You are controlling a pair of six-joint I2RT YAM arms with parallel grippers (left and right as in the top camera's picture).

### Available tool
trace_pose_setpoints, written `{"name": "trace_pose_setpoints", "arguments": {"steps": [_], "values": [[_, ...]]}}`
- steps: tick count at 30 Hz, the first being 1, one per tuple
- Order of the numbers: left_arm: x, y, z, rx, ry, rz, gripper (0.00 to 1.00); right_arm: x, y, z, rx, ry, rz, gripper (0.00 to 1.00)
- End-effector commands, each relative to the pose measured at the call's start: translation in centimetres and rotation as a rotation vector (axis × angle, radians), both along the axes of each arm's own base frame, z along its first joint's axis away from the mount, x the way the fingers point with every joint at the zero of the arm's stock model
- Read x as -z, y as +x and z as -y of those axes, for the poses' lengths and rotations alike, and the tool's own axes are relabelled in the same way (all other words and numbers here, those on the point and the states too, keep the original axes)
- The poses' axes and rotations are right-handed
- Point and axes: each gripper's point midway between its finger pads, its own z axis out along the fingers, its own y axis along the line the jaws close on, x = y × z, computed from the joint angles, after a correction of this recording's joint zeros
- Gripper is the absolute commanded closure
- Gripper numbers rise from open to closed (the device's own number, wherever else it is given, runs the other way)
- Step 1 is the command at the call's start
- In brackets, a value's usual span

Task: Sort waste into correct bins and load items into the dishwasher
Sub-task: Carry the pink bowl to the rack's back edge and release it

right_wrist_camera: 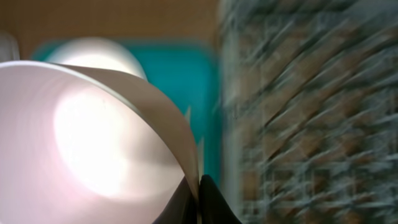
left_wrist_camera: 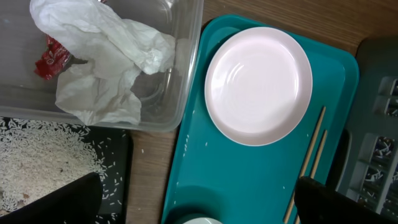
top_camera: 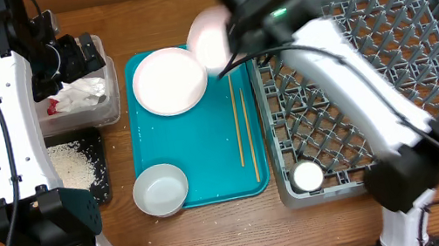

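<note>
As the right gripper pinches the rim of a pale bowl held tilted above the teal tray's far right corner, the grey dish rack lies just to its right.

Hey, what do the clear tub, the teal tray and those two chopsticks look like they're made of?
Clear tub: likely rigid plastic, see-through and glossy, with the wrapper visible through its wall.
Teal tray: probably moulded plastic, smooth with a slight sheen and a rounded raised rim.
Chopsticks: apparently bare wood or bamboo, pale tan and matte.
</note>
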Motion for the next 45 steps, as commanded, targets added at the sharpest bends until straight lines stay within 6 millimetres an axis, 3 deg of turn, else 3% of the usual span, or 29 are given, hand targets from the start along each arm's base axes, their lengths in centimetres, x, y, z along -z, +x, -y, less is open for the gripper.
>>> {"name": "trace_pose_setpoints", "arguments": {"steps": [1,3,8,13,16,21,26,37,45], "values": [[-0.8,0.1,-0.1,-0.001,0.01,0.025,0.0,-11.5,1.5,11.8,0.382,-0.341,0.389,0.96],[-0.8,0.1,-0.1,-0.001,0.01,0.025,0.0,-12.2,1.8,14.9,0.482,-0.491,0.43,0.96],[-0.8,0.1,-0.1,-0.001,0.01,0.025,0.0,-10.4,5.4,17.6,0.45,-0.709,0.398,0.96],[-0.8,0.1,-0.1,-0.001,0.01,0.024,0.0,-6.8,9.4,18.2,0.376,-0.82,0.348,0.96],[-0.8,0.1,-0.1,-0.001,0.009,0.025,0.0,-5.1,10.3,18.4,0.392,-0.859,0.334,0.96],[-0.8,0.1,-0.1,0.0,0.01,0.025,0.0,-0.3,11.8,17.9,0.355,-0.9,0.267,0.96],[-0.8,0.1,-0.1,0.0,0.01,0.025,0.0,4.5,12.2,17.8,0.299,-0.956,0.171,0.96],[-0.8,0.1,-0.1,0.0,0.01,0.025,0.0,6.2,12.0,17.6,0.275,-0.959,0.135,0.96],[-0.8,0.1,-0.1,0.0,0.01,0.025,0.0,6.5,10.8,15.8,0.209,-1.003,0.099,0.96]]}}
